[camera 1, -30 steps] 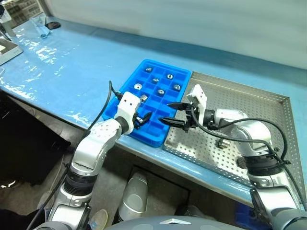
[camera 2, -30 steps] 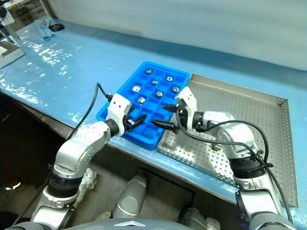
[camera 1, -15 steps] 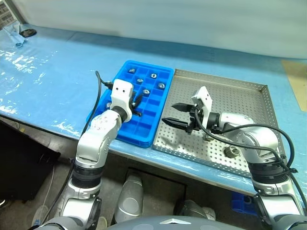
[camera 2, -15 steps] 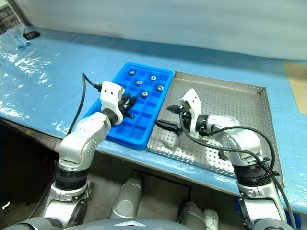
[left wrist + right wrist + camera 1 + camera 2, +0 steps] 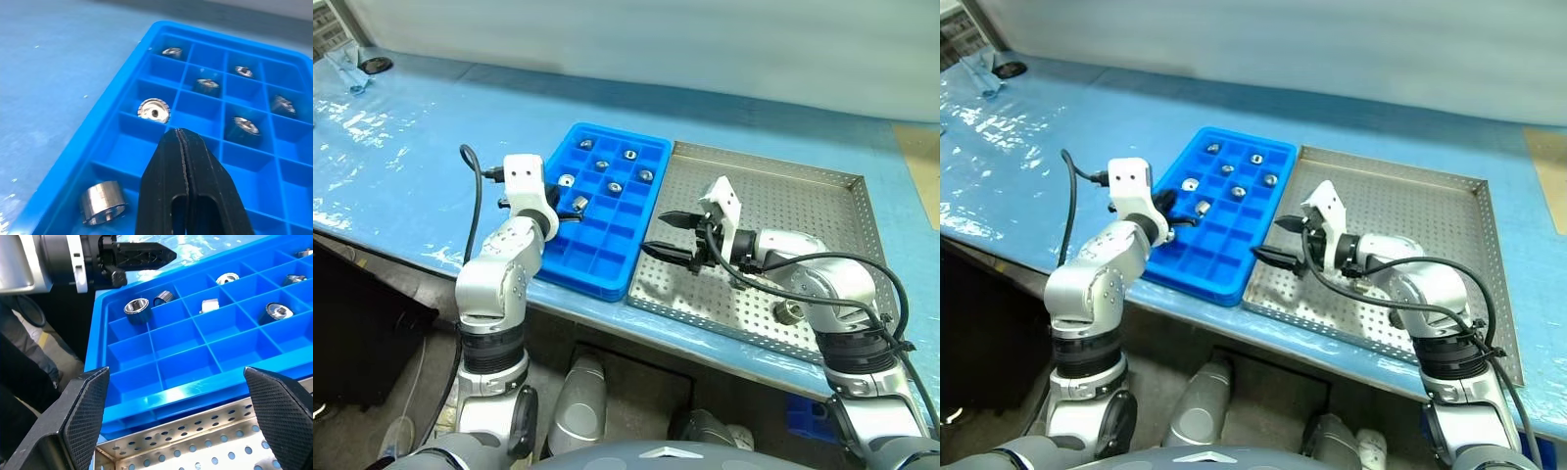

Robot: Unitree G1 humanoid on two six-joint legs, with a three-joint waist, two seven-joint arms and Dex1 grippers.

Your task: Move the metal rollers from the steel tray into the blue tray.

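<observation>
Inside the blue tray (image 5: 603, 210) nine metal rollers (image 5: 153, 109) already sit, two remain near the steel tray's (image 5: 822, 191) front edge; my left gripper (image 5: 182, 142) is pinched together empty, my right gripper (image 5: 668, 237) gapes wide

The steel tray (image 5: 822, 201) has lots of bare floor, with just two of the metal rollers (image 5: 790, 312) near its front edge, so a hand could go almost anywhere there. The right gripper (image 5: 668, 238) hangs over the steel tray's left side, fingers wide apart. The left gripper (image 5: 1175, 208), fingers pressed together, sits over the blue tray (image 5: 607, 266) by its left wall. The blue tray's front right boxes are bare. The blue surface (image 5: 421, 147) to the left is wide open.
</observation>
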